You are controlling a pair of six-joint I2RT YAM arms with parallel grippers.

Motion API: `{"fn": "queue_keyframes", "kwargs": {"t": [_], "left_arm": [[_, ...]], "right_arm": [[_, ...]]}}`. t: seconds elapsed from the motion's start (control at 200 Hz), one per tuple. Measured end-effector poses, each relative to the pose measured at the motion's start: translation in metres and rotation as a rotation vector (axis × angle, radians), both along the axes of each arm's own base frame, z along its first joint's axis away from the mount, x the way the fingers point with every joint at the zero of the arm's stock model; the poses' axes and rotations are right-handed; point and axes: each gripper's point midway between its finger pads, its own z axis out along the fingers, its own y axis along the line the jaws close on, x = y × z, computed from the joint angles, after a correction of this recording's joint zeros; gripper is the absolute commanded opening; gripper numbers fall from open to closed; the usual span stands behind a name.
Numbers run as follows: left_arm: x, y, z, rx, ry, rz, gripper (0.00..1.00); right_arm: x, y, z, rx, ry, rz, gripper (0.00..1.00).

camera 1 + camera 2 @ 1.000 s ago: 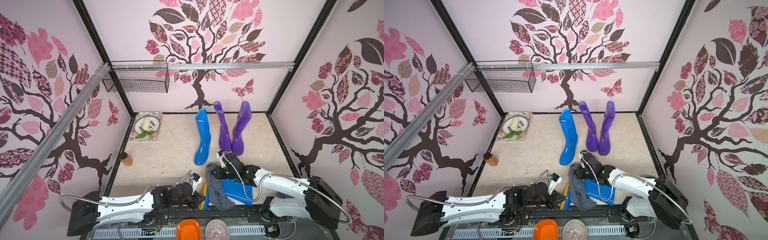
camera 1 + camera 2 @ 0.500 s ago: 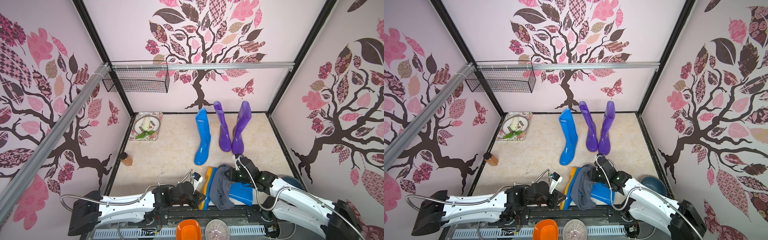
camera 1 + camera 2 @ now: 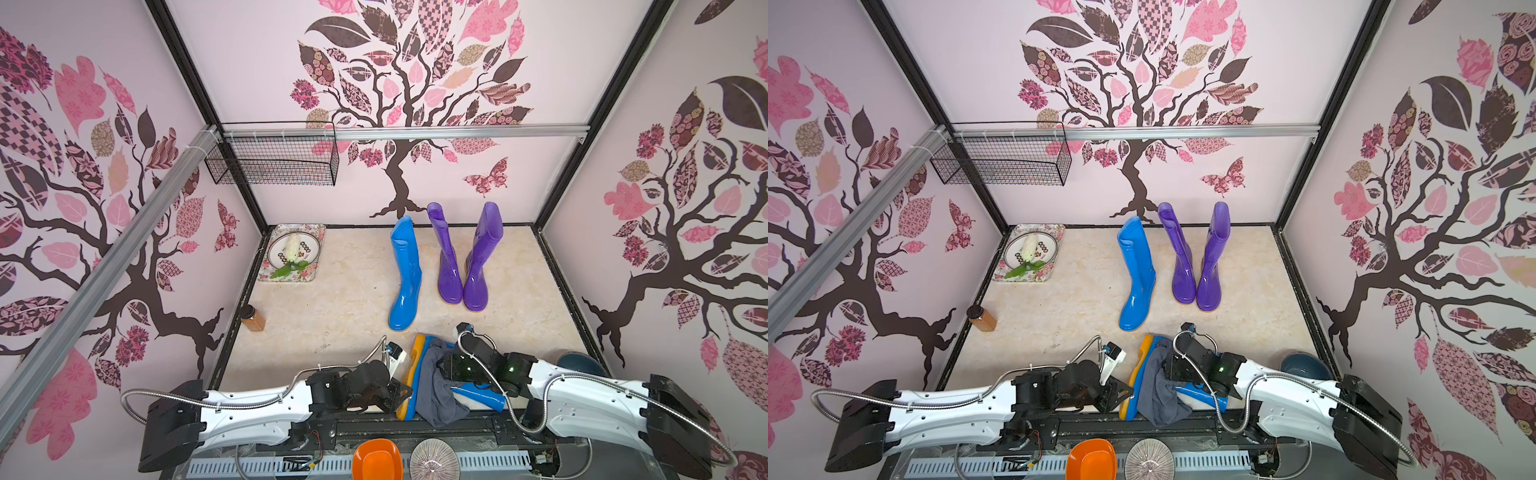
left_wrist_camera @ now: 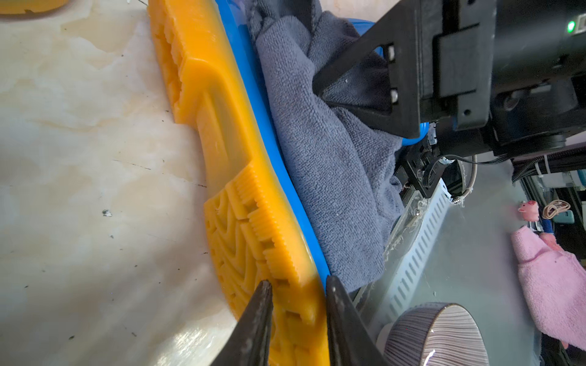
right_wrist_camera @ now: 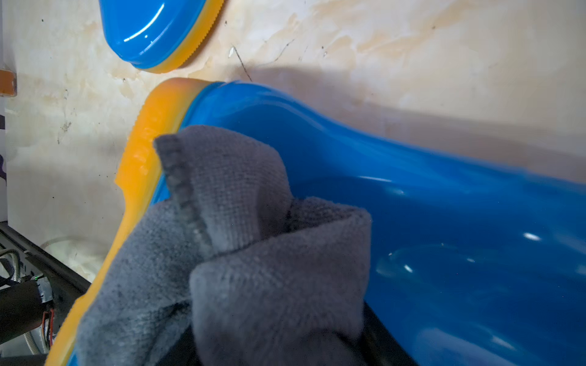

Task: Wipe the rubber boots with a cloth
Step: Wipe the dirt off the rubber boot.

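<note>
The grey cloth (image 3: 436,386) lay bunched over the lying blue boot (image 5: 444,221) at the near edge of the bench (image 3: 332,316). The left pincer (image 4: 298,285) pinched that boot's orange sole (image 4: 228,158). The right pincer (image 3: 448,368) sat against the cloth; whether it was spread or pinching I could not tell.

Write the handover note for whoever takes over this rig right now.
Left gripper: fingers shut on the orange sole of the lying blue boot.
Right gripper: at the cloth draped over that boot; grip unclear.
Standing behind: upright blue boot, two purple boots.
Done: cloth is on the lying boot.
Left: finish wiping it. Whether the standing three are wiped doesn't show.
</note>
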Motion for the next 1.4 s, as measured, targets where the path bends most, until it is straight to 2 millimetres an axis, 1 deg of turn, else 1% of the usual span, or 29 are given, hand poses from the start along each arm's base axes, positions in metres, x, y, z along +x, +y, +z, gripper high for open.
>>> {"fn": "queue_keyframes", "kwargs": {"t": [0.095,0.155,0.235,0.345,0.45,0.535,0.575,0.625,0.68,0.76,0.8,0.815,0.835,0.92,0.945,0.98,0.99,1.09,1.145,1.205,1.33,1.395], "left_arm": [[0.001,0.002,0.001,0.003,-0.007,0.008,0.3],[0.004,0.004,0.002,0.004,-0.016,0.02,0.31],[0.008,0.008,0.004,0.008,-0.028,0.039,0.31],[0.01,0.013,0.005,0.016,-0.038,0.053,0.31],[0.011,0.015,0.005,0.021,-0.042,0.059,0.32],[0.011,0.015,0.005,0.022,-0.042,0.06,0.31],[0.011,0.015,0.004,0.022,-0.042,0.06,0.32],[0.011,0.015,0.004,0.024,-0.041,0.06,0.32],[0.011,0.014,0.003,0.025,-0.04,0.059,0.32],[0.011,0.012,0.003,0.026,-0.037,0.056,0.32],[0.011,0.011,0.003,0.026,-0.036,0.054,0.32],[0.01,0.011,0.003,0.025,-0.035,0.053,0.32],[0.01,0.011,0.003,0.025,-0.034,0.053,0.32],[0.01,0.01,0.003,0.023,-0.033,0.05,0.32],[0.01,0.01,0.003,0.023,-0.032,0.05,0.31],[0.01,0.01,0.003,0.023,-0.032,0.051,0.32],[0.01,0.01,0.003,0.022,-0.032,0.051,0.32],[0.01,0.01,0.003,0.021,-0.03,0.052,0.32],[0.01,0.01,0.003,0.021,-0.03,0.052,0.32],[0.01,0.01,0.003,0.021,-0.031,0.053,0.32],[0.011,0.011,0.003,0.022,-0.034,0.053,0.32],[0.011,0.011,0.003,0.022,-0.035,0.053,0.32]], "right_arm": [[0.001,-0.002,0.011,0.004,-0.017,-0.004,0.81],[0.002,-0.003,0.02,0.013,-0.032,-0.007,0.9],[0.004,-0.003,0.027,0.013,-0.047,-0.002,0.91],[0.002,0.0,0.028,0.0,-0.043,0.009,0.92],[-0.006,0.006,0.028,-0.011,-0.055,0.048,0.94],[-0.015,0.017,0.033,-0.037,-0.066,0.1,0.95],[-0.02,0.024,0.037,-0.053,-0.082,0.124,0.94],[-0.025,0.032,0.04,-0.061,-0.102,0.151,0.89],[-0.029,0.039,0.039,-0.064,-0.114,0.171,0.81],[-0.027,0.037,0.028,-0.098,-0.124,0.166,0.67],[-0.024,0.033,0.022,-0.114,-0.131,0.152,0.54],[-0.023,0.03,0.019,-0.119,-0.13,0.142,0.46],[-0.022,0.028,0.017,-0.129,-0.134,0.14,0.39],[-0.012,0.017,0.012,-0.126,-0.128,0.092,0.13],[-0.008,0.012,0.011,-0.121,-0.122,0.07,0.08],[-0.002,0.003,0.01,-0.112,-0.117,0.035,0.03],[-0.001,0.0,0.009,-0.114,-0.116,0.028,0.0],[0.013,-0.033,0.002,-0.107,-0.085,-0.088,0.0],[0.017,-0.056,-0.002,-0.115,-0.05,-0.16,0.0],[0.022,-0.079,-0.003,-0.104,-0.021,-0.247,0.0],[0.022,-0.113,0.001,-0.058,0.028,-0.389,0.0],[0.019,-0.121,0.013,-0.055,0.032,-0.421,0.0]]}}
